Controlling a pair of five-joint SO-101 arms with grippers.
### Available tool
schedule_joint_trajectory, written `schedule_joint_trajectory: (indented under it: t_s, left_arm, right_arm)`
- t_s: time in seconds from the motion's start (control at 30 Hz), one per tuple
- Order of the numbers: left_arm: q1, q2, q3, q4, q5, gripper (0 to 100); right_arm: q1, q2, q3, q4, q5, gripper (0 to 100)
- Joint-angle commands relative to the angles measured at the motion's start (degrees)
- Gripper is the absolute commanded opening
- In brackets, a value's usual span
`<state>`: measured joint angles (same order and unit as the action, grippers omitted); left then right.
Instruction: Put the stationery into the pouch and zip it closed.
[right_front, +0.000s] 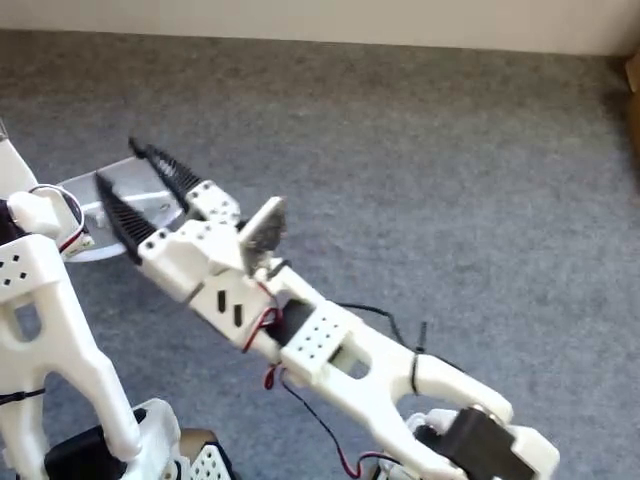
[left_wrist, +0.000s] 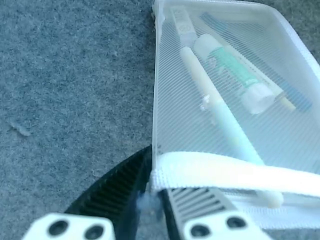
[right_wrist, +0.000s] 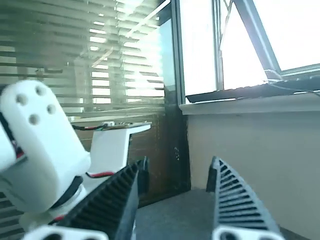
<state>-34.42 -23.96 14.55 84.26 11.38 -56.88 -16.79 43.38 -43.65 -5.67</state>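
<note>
A clear mesh pouch (left_wrist: 250, 125) is held up above the grey felt surface with stationery inside: a white pen (left_wrist: 220, 120), a glue stick (left_wrist: 232, 72), a blue pen (left_wrist: 295, 97) and a marker (left_wrist: 182, 22). My left gripper (left_wrist: 152, 197) is shut on the pouch's near corner, just below the white zipper band (left_wrist: 225, 172). In the high view the pouch (right_front: 90, 215) peeks out at the left beside the left arm (right_front: 40, 290). My right gripper (right_front: 117, 163) hangs open above it, tilted upward; in its own wrist view the right gripper (right_wrist: 175, 190) has nothing between its fingers.
Grey felt (right_front: 450, 180) covers the table to the right and the back. A pale wall (right_front: 320, 20) runs along the far edge. A brown object (right_front: 634, 100) sits at the far right edge. The left arm's white body (right_wrist: 35, 150) is close beside the right gripper.
</note>
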Motion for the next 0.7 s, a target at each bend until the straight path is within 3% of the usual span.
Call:
schedule_joint_trajectory:
  t_s: [0.0, 0.2, 0.43, 0.67]
  left_arm:
    - [-0.75, 0.04, 0.13, -0.88, 0.79, 1]
    - [-0.75, 0.04, 0.13, -0.97, 0.79, 1]
    - [-0.75, 0.04, 0.13, -0.97, 0.79, 1]
    - [-0.75, 0.04, 0.13, -0.97, 0.79, 1]
  right_arm:
    - [3.12, -7.69, 3.56, 1.27, 0.0, 18.3]
    - [3.3, -18.86, 15.52, 9.8, 0.0, 18.3]
    - [3.3, -32.48, 32.4, 11.3, 0.0, 18.3]
    - [3.38, -28.0, 37.32, 11.3, -0.18, 18.3]
